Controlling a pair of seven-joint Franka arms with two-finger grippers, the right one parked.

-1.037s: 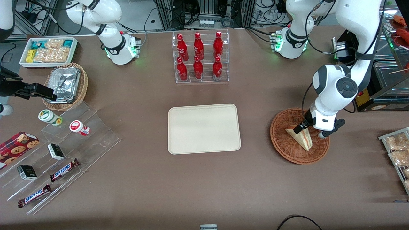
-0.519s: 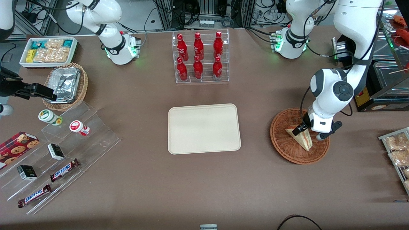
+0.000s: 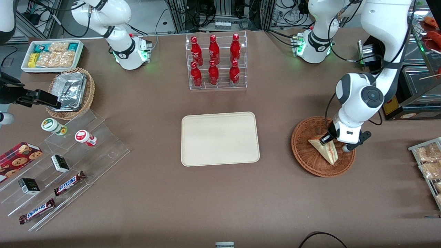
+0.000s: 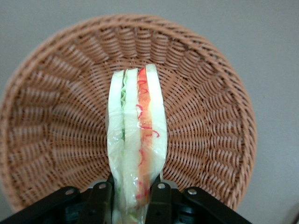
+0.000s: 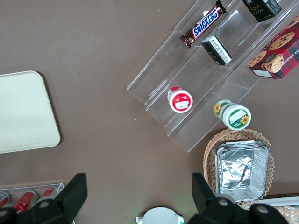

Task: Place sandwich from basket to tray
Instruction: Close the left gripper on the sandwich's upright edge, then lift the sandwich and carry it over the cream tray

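The sandwich (image 3: pixel 325 150) is a pale bread wedge with orange-red and green filling, and it is inside the reddish-brown wicker basket (image 3: pixel 303 160). My left gripper (image 3: pixel 335 143) is over the basket and shut on the sandwich's wide end. In the left wrist view the two black fingers (image 4: pixel 100 201) press both bread faces of the sandwich (image 4: pixel 138 126), with its cut edge facing the camera and the basket (image 4: pixel 210 116) around it. I cannot tell whether it still touches the weave. The cream tray (image 3: pixel 220 138) lies flat at the table's middle, toward the parked arm from the basket.
A clear rack of red bottles (image 3: pixel 215 62) stands farther from the camera than the tray. A rack of snack packets (image 3: pixel 429 162) sits beside the basket at the working arm's end. Clear steps with snacks (image 3: pixel 69 155) and a foil basket (image 3: pixel 70 91) lie toward the parked arm's end.
The gripper's wrist has shifted slightly over the basket. The sandwich has turned a little with it, staying inside the basket.
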